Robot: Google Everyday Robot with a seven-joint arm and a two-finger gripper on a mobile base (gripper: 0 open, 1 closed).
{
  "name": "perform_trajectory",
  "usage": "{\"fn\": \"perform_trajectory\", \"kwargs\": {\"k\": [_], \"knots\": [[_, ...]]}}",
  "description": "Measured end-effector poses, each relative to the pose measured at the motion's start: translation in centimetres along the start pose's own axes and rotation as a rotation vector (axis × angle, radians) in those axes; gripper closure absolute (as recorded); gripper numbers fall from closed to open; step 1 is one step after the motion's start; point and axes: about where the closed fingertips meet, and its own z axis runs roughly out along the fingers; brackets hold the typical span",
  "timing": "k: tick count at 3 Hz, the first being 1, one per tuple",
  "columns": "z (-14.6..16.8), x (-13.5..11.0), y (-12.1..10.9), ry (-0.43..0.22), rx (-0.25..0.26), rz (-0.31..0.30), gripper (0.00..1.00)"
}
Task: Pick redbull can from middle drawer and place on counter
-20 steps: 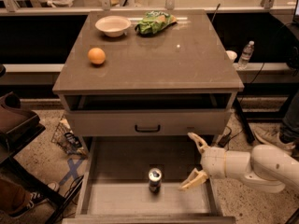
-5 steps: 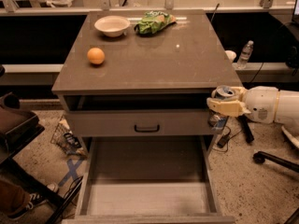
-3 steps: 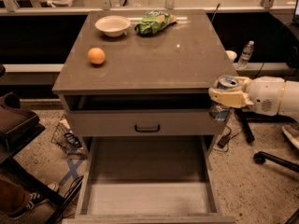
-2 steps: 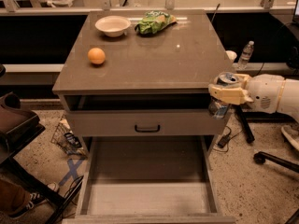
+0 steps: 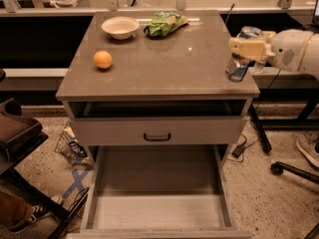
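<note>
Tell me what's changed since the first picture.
The pincer closed on the slim blue-and-silver drink can, lifted it out of the wide shallow open drawer and carried it up to the right edge of the grey-brown counter. The round orange, white bowl and green bag stayed put.

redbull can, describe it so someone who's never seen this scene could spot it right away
Start at the grey-brown counter in the middle of the view and go to its right edge, where the robot's gripper sits. The redbull can is the slim can clamped in its jaws, silver top, dark body. Unlike the orange, bowl and green bag, it is the only item held.
</note>
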Motion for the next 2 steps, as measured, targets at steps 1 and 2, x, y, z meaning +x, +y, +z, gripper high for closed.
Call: {"fn": "perform_trajectory", "kwargs": {"k": [1,2], "knots": [[2.0,-3.2,-2.7,-0.041,0.021,-0.007,1.00],[6.0,-4.0,-4.6,-0.084,0.006,-0.018,1.00]]}}
